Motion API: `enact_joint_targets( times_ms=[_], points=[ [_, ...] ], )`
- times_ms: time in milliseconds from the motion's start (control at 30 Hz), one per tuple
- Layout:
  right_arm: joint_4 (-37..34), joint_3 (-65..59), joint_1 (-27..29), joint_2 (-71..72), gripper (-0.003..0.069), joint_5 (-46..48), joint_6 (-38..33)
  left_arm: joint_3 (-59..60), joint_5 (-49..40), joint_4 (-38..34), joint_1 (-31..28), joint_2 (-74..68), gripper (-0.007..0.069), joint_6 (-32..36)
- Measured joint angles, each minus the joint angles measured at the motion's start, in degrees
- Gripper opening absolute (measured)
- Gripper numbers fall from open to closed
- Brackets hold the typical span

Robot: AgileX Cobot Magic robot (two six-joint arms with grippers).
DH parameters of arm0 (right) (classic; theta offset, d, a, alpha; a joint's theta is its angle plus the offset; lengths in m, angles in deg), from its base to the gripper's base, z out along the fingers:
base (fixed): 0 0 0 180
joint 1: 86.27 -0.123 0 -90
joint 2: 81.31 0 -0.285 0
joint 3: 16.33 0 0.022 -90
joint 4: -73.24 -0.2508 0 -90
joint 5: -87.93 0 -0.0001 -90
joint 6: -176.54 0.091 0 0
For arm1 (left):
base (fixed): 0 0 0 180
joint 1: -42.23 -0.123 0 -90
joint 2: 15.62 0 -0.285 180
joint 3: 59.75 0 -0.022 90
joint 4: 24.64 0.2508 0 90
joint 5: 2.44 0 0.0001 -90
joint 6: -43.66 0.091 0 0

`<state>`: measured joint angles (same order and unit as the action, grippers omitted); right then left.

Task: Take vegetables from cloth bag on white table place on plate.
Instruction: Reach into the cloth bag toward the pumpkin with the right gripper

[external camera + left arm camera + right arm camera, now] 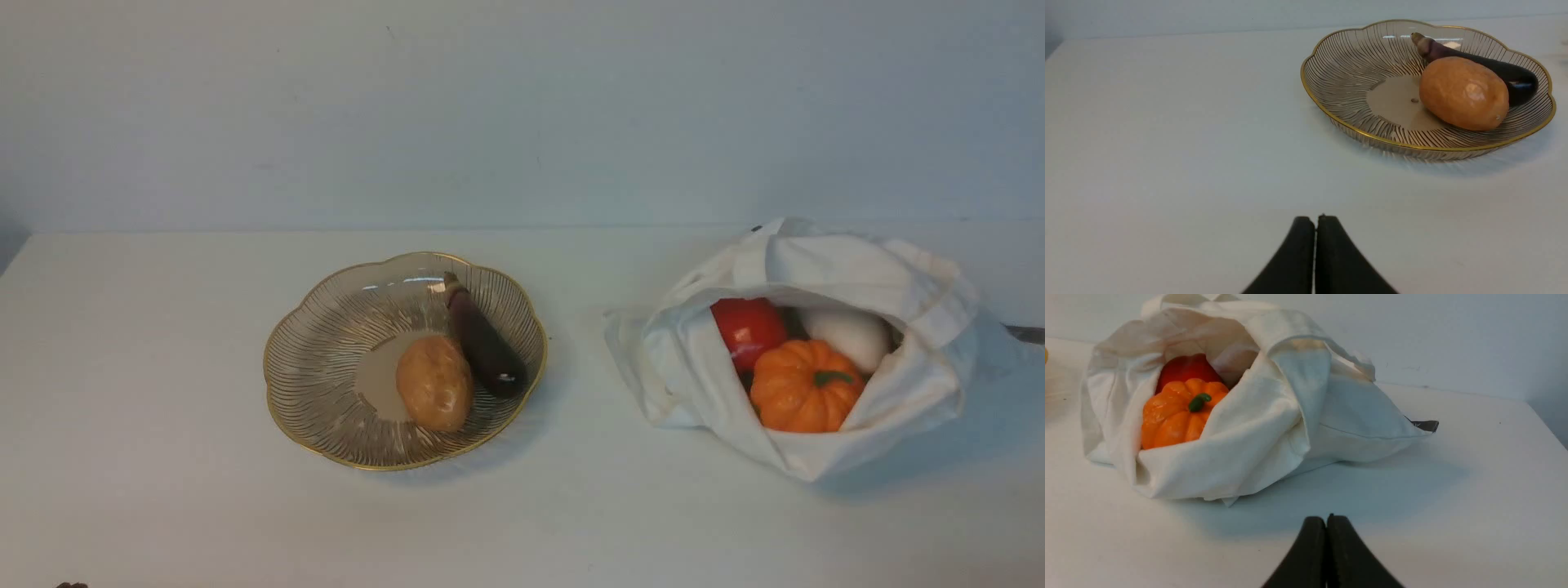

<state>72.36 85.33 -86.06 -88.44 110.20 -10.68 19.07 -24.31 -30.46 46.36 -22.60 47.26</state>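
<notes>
The cream cloth bag lies open on the white table at the right. In it are an orange pumpkin, a red tomato and a white oval; no cucumber shows. The bag, pumpkin and tomato also show in the right wrist view. The gold-rimmed glass plate at centre left holds a brown potato and a dark eggplant. My left gripper is shut and empty, short of the plate. My right gripper is shut and empty, short of the bag.
A plain pale wall stands behind the table's far edge. A small dark tag sticks out from under the bag. Neither arm shows in the front view.
</notes>
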Motion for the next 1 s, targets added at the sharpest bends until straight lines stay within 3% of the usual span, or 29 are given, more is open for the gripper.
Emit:
enact_joint_targets(
  times_ms=[1000],
  points=[
    [-1.3,-0.1,0.0,0.0,-0.0015,-0.9,0.1,0.0,0.0,0.0,0.0,0.0,-0.0008,0.0]
  ],
)
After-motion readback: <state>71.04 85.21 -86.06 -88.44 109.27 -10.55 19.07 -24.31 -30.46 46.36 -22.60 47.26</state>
